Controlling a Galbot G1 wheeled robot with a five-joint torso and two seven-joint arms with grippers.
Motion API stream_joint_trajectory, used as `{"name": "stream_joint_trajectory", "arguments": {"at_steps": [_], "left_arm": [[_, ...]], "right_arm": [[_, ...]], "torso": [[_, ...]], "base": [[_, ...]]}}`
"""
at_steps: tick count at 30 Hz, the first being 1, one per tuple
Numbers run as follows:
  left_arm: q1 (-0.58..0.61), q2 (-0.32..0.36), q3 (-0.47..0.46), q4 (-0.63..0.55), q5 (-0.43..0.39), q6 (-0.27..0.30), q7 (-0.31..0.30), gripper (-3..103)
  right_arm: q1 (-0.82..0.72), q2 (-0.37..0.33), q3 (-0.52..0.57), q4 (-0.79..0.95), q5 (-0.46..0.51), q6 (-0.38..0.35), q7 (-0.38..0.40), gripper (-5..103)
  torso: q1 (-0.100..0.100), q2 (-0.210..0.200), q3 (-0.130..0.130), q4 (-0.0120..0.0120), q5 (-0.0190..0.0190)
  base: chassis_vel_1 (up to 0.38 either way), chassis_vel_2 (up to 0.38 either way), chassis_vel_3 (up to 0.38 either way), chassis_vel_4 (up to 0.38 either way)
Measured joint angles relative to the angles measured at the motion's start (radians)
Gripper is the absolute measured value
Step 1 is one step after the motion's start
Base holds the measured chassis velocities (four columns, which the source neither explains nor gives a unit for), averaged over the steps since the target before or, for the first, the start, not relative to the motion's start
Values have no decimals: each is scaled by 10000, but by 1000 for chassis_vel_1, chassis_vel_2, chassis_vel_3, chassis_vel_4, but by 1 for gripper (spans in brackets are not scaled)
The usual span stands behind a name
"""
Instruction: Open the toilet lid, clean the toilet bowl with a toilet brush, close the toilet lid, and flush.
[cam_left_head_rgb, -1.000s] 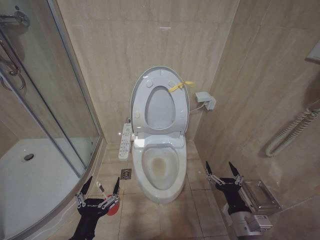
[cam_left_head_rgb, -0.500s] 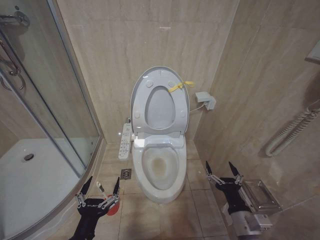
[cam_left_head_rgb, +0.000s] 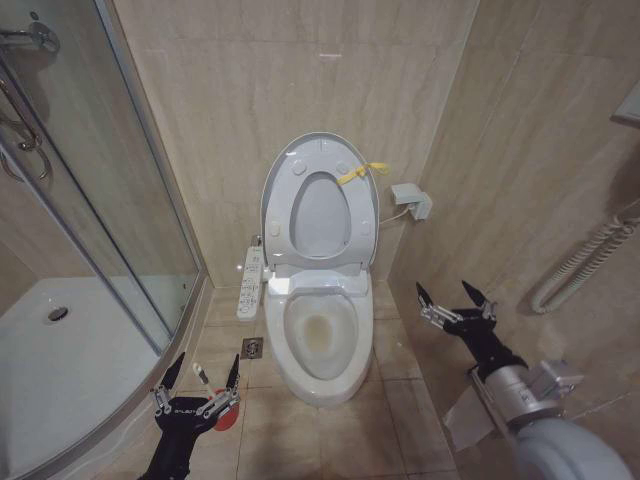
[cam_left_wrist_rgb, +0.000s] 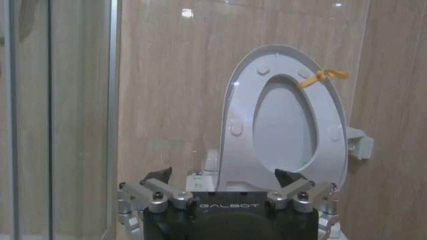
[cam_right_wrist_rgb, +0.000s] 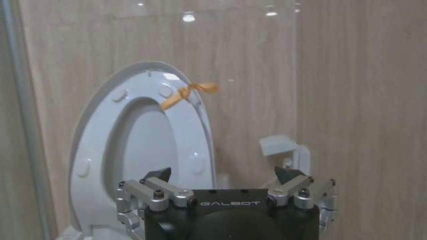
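- The toilet lid (cam_left_head_rgb: 320, 165) stands upright against the back wall above the toilet bowl (cam_left_head_rgb: 320, 340), with the ring seat (cam_left_head_rgb: 322, 215) raised flat against it; the yellow strap (cam_left_head_rgb: 358, 172) sits near the lid's top edge.
- The toilet bowl is uncovered, with some yellowish water at its bottom, so the opening step looks done and the brushing step has yet to start.
- The left gripper (cam_left_head_rgb: 197, 389) hovers well above the floor on the bowl's left, near its front end, with its fingers spread wide and nothing between them.
- Under and beside that gripper, a small red cup holder (cam_left_head_rgb: 226, 419) peeks out on the tiles; the toilet brush handle itself is plain to see.
- The right gripper (cam_left_head_rgb: 456, 304) hangs on the bowl's right, well apart from the rim, also wide open and empty, pointed toward the back wall.
- The white control panel (cam_left_head_rgb: 249, 283) lies along the bowl's left side, between the bowl and the shower glass (cam_left_head_rgb: 120, 200).
- My judgement: the next move calls for the left gripper to drop onto the thin handle by the red holder and close squarely on it, keeping clear of the control panel.
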Motion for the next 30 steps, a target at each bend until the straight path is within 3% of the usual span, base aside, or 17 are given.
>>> {"name": "stream_joint_trajectory", "arguments": {"at_steps": [2, 30], "left_arm": [[0, 0, -1, 0, 0, 0, 0, 100], [-1, 1, 0, 0, 0, 0, 0, 100]], "right_arm": [[535, -142, -376, -588, 210, 198, 147, 100], [2718, -71, -1170, -2880, 186, 1190, 360, 100]], "torso": [[1, -1, 1, 11, 11], [0, -1, 0, 5, 6]], "base": [[0, 0, 0, 0], [0, 0, 0, 0]]}}
